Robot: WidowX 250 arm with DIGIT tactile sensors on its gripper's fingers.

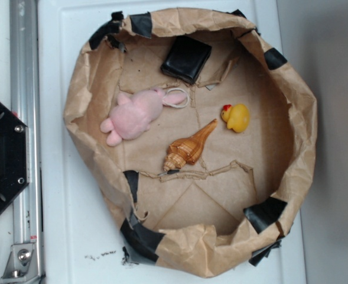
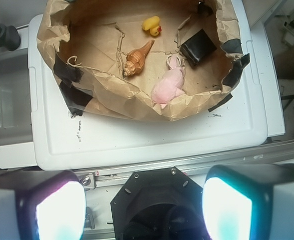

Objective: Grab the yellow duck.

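The yellow duck (image 1: 237, 117) (image 2: 151, 25) is small and glossy with a red beak. It rests on the floor of a crumpled brown paper bowl (image 1: 303, 118) (image 2: 107, 95), on the right side in the exterior view. In the wrist view my gripper (image 2: 144, 207) is open, its two glowing pads (image 2: 59, 210) wide apart at the bottom edge. It hangs high over the robot's black base (image 2: 161, 205), well short of the bowl and far from the duck. The exterior view does not show the gripper.
Inside the bowl also lie a pink plush (image 1: 135, 115) (image 2: 167, 86), an orange-brown seashell (image 1: 190, 147) (image 2: 138, 57) and a black box (image 1: 186, 58) (image 2: 197, 47). The bowl sits on a white tray (image 1: 61, 225) (image 2: 137, 135). A metal rail (image 1: 25, 118) runs beside it.
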